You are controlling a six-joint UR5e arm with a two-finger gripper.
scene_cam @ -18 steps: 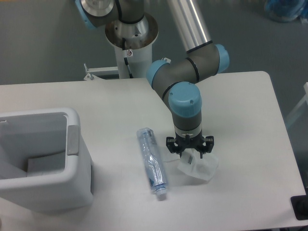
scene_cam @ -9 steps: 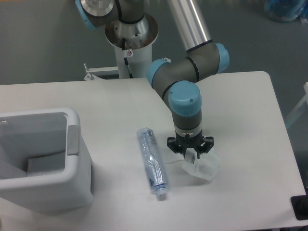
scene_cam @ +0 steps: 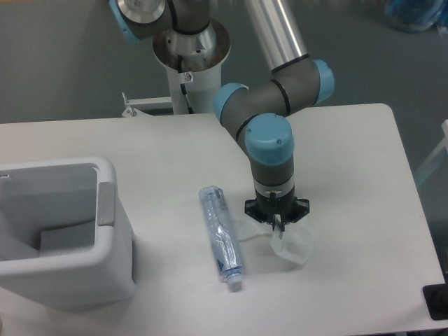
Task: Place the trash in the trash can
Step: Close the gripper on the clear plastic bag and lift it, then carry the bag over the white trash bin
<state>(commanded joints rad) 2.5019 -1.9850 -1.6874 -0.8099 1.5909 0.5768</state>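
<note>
Where the white table point(scene_cam: 336, 140) carries the work, the items stand as follows.

Gripper point(scene_cam: 277, 222): black two-finger claw on the grey and blue UR5e arm point(scene_cam: 269, 133), pointing straight down, its fingers drawn close together and pinching the top edge of the plastic bag point(scene_cam: 288, 245). Bag: translucent white, crumpled, lying on the table directly under the claw, right of centre; its lower part appears to rest on the tabletop.

Plastic bottle point(scene_cam: 221, 234): slim, clear with a bluish tint and a label, lying on its side just left of the bag and claw, apart from both. Its long axis runs from far to near, with the capped end toward the front edge of the table.

Trash can point(scene_cam: 105, 210): boxy, pale grey-white, thick rim, rounded corners, a grey tab on its right wall. Stands upright at the left front of the table, well apart from bag and bottle, mouth open upward.

Arm base point(scene_cam: 189, 56): white pedestal behind the table's far edge.
</note>
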